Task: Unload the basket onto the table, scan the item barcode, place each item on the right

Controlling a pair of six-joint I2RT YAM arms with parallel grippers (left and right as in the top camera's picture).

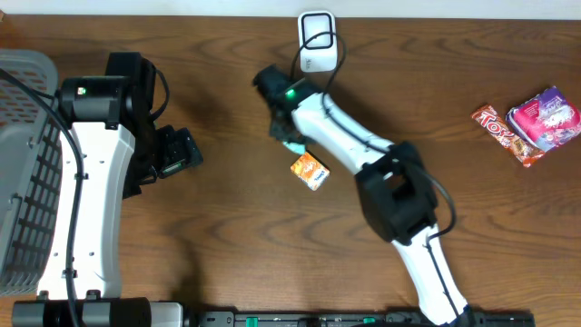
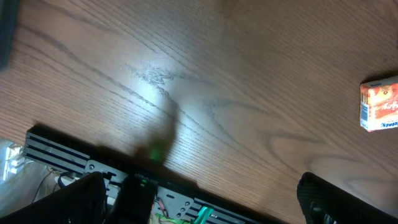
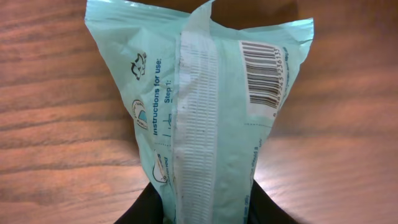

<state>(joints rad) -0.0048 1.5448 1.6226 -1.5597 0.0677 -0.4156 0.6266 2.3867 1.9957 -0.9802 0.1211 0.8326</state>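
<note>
Presently the right gripper (image 1: 289, 136) is closed on the near end of a teal packet (image 3: 199, 112). In the right wrist view the pack stands out from between the two dark fingers (image 3: 144, 208), with its long axis running straight away from them. The barcode (image 3: 264, 74) sits near the far end, on the seam face, to one side of the back seam, and it faces the wrist camera. The white scanner (image 1: 318, 41) stands near the far edge of the table (image 1: 227, 236), just beyond this gripper. The right arm is plainly the nearer one, and the left is well apart from the device. In my judgement the coming move depends on turning the barcode face towards the scanner window (which side of the device the window is on cannot be told from above). The left gripper (image 1: 180, 150) hangs over bare wood with its jaws wide apart and nothing between them. A small orange box (image 1: 310, 170) lies on the table just beside the right wrist, apart from the packet. Two snack packs (image 1: 536, 123) lie together at the right edge. A grey mesh basket (image 1: 18, 82) stands at the left edge, and no item can be made out in the part that shows.
</note>
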